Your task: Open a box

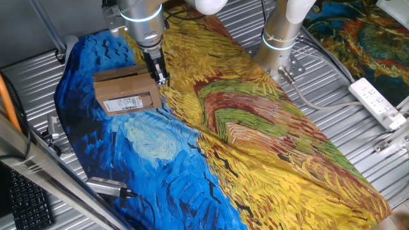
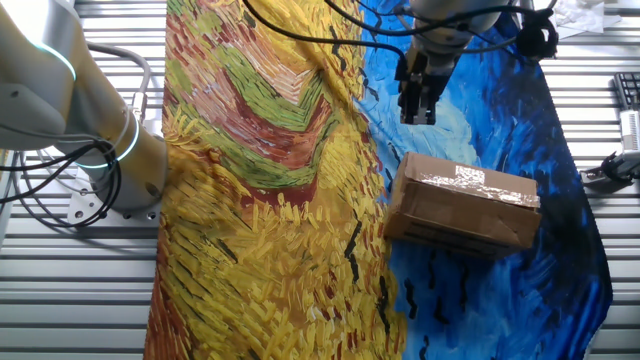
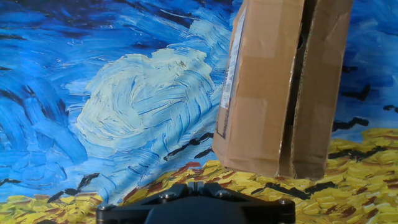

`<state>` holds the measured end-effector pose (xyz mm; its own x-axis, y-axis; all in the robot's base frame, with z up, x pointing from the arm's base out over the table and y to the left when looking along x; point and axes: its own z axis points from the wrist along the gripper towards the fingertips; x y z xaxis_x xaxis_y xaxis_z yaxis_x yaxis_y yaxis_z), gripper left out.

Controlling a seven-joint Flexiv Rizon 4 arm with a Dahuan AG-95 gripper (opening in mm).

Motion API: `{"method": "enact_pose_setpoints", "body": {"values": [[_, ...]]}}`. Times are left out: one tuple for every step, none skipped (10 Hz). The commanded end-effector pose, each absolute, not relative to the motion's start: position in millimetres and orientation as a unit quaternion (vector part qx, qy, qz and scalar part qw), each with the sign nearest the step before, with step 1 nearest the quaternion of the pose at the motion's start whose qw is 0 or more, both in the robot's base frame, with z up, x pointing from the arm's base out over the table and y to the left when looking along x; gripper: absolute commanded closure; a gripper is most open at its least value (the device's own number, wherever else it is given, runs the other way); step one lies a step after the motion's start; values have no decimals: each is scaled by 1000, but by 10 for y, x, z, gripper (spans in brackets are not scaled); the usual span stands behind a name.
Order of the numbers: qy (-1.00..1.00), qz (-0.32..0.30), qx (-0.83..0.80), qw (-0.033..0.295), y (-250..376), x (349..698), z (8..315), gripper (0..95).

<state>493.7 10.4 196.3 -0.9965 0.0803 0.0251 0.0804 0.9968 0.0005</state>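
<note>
The black gripper shows at the bottom edge of the hand view, and past it the painted cloth [image 3: 124, 106] runs from blue swirls on the left to the box [image 3: 273, 87] on the right. That box lies on the blue part of the cloth, its two top flaps meeting at a dark, slightly gaping seam, a strip of clear tape shining on its upper face in the other fixed view. The gripper [image 1: 157, 75] hangs just beside the box's edge nearest the yellow field — whether it touches the cardboard I cannot tell, nor can I tell whether the fingers are parted or closed; they are small and dark in both fixed views and hard to make out in the hand view. My judgement of the risk: the box is light and sits on loose cloth, so a push at a flap could slide or tip the whole box instead of lifting the flap — and the tape may hold. A white barcode label [image 1: 125, 103] shows on one side; its print is too small to read.
</note>
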Motion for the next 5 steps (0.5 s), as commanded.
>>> {"method": "enact_pose_setpoints", "body": {"values": [[-999, 0, -41, 16, 104, 4940, 1960, 950], [-999, 0, -43, 17, 104, 4941, 1959, 950], [-999, 1, -44, 16, 104, 4941, 1959, 950], [-999, 0, -46, 13, 106, 4942, 1961, 950], [-999, 0, -46, 13, 106, 4942, 1961, 950]]}}
